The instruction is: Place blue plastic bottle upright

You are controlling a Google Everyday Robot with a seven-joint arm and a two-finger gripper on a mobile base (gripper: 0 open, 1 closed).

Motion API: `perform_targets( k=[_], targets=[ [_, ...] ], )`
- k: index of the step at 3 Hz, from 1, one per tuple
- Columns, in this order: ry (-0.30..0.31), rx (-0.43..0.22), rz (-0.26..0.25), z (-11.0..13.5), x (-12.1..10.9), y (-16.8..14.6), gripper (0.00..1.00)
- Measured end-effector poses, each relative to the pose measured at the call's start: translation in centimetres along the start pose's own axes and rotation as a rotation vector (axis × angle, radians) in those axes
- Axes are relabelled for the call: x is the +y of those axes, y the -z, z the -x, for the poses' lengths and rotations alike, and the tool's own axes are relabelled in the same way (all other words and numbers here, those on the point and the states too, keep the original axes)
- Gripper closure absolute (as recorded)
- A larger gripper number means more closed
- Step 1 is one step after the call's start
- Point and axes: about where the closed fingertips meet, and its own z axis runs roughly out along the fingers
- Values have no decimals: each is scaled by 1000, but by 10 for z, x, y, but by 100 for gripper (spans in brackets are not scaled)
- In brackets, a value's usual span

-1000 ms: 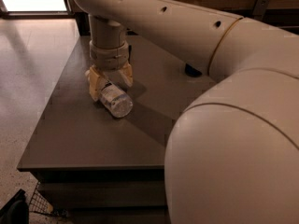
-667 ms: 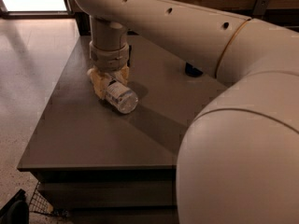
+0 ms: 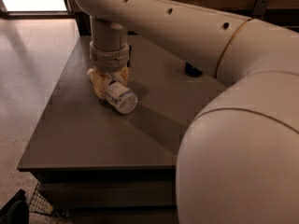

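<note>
The blue plastic bottle is a small clear bottle with a printed label. It lies tilted on its side on the dark grey table, its base pointing toward the camera and right. My gripper points down from the wrist over the bottle's upper end. Its yellowish fingers sit on both sides of the bottle and are closed on it. The cap end sticks out past the left finger.
A small dark object stands on the table's far right, partly hidden behind my arm. My large cream arm fills the right side of the view. The table's left edge drops to a pale floor. A wire basket sits below the front left corner.
The gripper and the bottle have shifted slightly to the right, and the bottle's base has risen a little off the table. In the last stretch it hardly moved.
</note>
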Motion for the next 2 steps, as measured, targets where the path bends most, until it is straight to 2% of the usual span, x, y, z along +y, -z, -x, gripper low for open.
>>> perform_targets(
  k=[1,2],
  targets=[
    [4,-2,0,1,0,-1,100],
    [49,-70,-46,14,-9,25,100]
  ],
)
